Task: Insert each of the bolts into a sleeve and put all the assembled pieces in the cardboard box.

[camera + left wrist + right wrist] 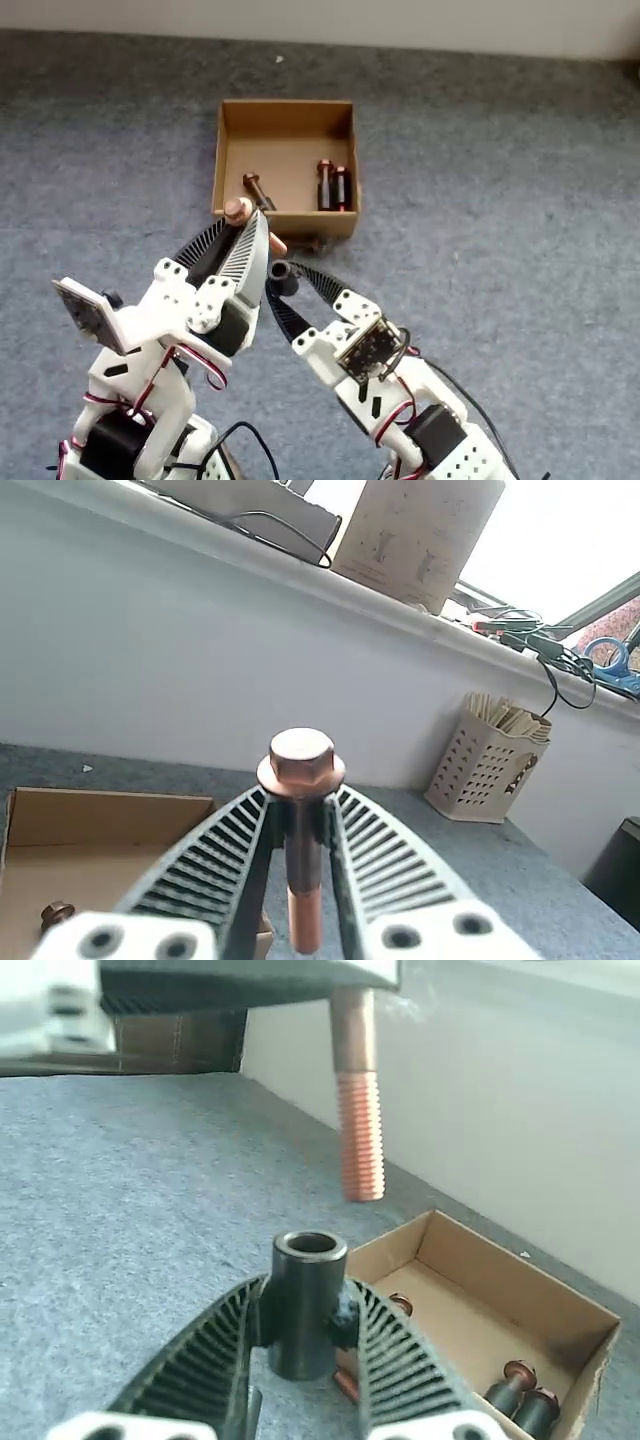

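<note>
In the high view the left gripper (247, 220) covers the left end of the cardboard box's (288, 150) front wall, and both arms are cut off by the lower edge of the frame. A small dark and copper thing (308, 243) lies against that front wall on the outside; what it is cannot be made out. The left gripper is clamped on a copper bolt (301, 765), head up, with part of the shank hidden between the ribbed fingers (215, 855) and the threaded end hanging free below. The right gripper (283, 275), just below the box near the frame's centre, grips a black sleeve (306, 1305) upright with its bore open upward. The bolt's tip hangs above the sleeve and a little to one side, not touching it. The box sits in the upper middle of the high view. Inside, 2 assembled pieces (333, 186) lie side by side against the right wall, and 1 copper-headed piece (254, 188) lies at the lower left; whether it carries a sleeve is hard to tell. Everything rests on grey felt-like matting (500, 180) that meets a white wall (400, 15). Beyond, the left wrist view shows a perforated beige holder of sticks (488, 765) on the matting, plus a ledge with a carton (420, 535) and cables.
</note>
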{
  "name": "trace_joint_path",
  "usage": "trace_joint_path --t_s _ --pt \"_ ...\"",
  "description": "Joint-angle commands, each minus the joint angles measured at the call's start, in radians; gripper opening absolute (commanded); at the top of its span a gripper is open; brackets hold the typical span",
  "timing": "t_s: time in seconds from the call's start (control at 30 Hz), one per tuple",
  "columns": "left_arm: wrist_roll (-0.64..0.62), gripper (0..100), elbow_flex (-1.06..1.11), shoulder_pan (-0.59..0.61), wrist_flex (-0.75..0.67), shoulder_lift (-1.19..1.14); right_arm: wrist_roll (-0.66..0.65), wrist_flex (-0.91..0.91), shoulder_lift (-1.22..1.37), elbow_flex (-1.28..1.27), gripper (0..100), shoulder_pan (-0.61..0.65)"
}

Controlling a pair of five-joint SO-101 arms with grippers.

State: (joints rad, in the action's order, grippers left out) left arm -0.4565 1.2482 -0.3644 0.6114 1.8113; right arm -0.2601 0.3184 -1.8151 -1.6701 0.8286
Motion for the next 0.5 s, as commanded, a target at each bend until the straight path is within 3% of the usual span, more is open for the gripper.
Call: trace_joint_path --t_s 0.0,0.17,0.47 --pt "0.021 1 -0.013 -0.019 -0.034 0.012 -0.014 -0.024 -0.007 -0.128 0.5 0.012" --pt "0.021 1 -0.008 -0.019 -0.020 0.012 -0.014 -0.027 -0.007 -0.130 0.5 0.007" --pt "0.051 1 -0.110 -0.019 0.180 0.012 -0.014 -0.027 -0.007 -0.130 0.5 0.007"
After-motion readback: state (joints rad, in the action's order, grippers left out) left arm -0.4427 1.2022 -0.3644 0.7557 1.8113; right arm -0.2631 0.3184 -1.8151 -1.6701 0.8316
